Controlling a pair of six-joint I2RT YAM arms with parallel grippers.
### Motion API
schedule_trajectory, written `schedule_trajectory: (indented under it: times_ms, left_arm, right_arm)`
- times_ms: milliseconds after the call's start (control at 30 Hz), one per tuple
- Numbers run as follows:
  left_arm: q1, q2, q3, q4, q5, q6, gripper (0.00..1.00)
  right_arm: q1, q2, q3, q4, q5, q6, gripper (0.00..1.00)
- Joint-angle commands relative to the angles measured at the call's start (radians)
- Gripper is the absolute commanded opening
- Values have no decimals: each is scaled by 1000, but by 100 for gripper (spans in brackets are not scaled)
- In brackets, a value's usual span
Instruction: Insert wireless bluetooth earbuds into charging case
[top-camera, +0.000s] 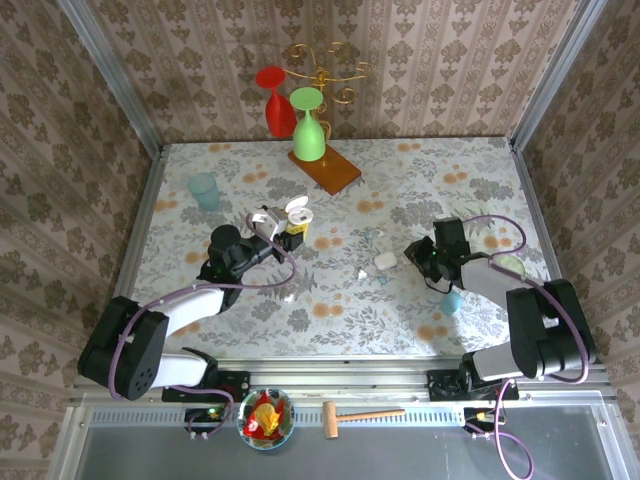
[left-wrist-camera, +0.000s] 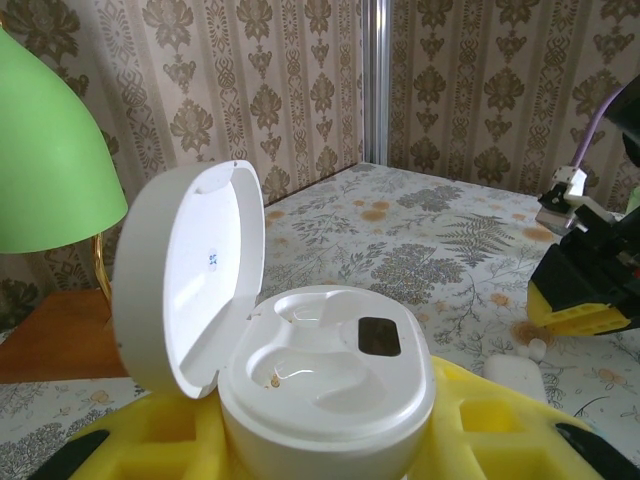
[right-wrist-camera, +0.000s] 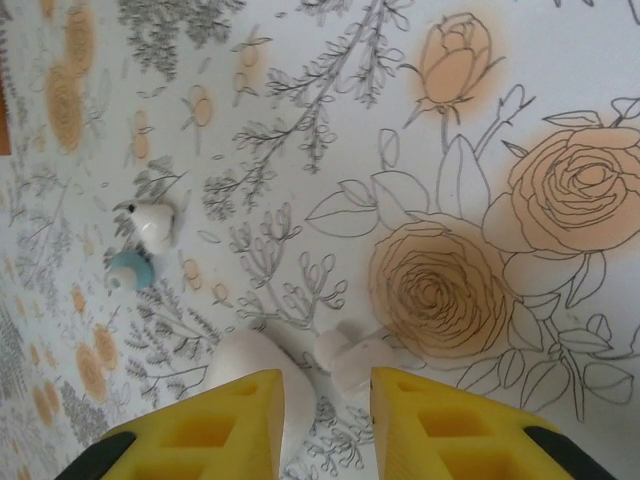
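Note:
My left gripper (top-camera: 272, 228) is shut on the white charging case (left-wrist-camera: 325, 385), held between its yellow fingers (left-wrist-camera: 480, 430) with the lid (left-wrist-camera: 190, 280) swung open. Both wells in the case are empty. My right gripper (right-wrist-camera: 328, 385) points down at the table, open, with one white earbud (right-wrist-camera: 355, 358) lying on the cloth below its fingertips. A second rounded white case (right-wrist-camera: 250, 370) lies partly under its left finger. Another white earbud (right-wrist-camera: 155, 222) and a small blue piece (right-wrist-camera: 130, 270) lie further off on the cloth.
Upturned red (top-camera: 277, 100) and green (top-camera: 308, 125) glasses stand on a wooden board (top-camera: 330, 170) at the back, below a gold rack. A teal cup (top-camera: 204, 190) stands at the back left. A small teal object (top-camera: 452, 300) sits by the right arm.

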Motion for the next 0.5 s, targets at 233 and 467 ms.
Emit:
schedule_trajectory:
  times_ms: [233, 467]
  left_arm:
    - [-6, -25, -2, 3, 11, 3, 4]
    - [-9, -13, -1, 17, 13, -1, 4]
  right_arm:
    - [-6, 58, -13, 49, -27, 61, 31]
    - [-5, 62, -25, 54, -46, 71, 31]
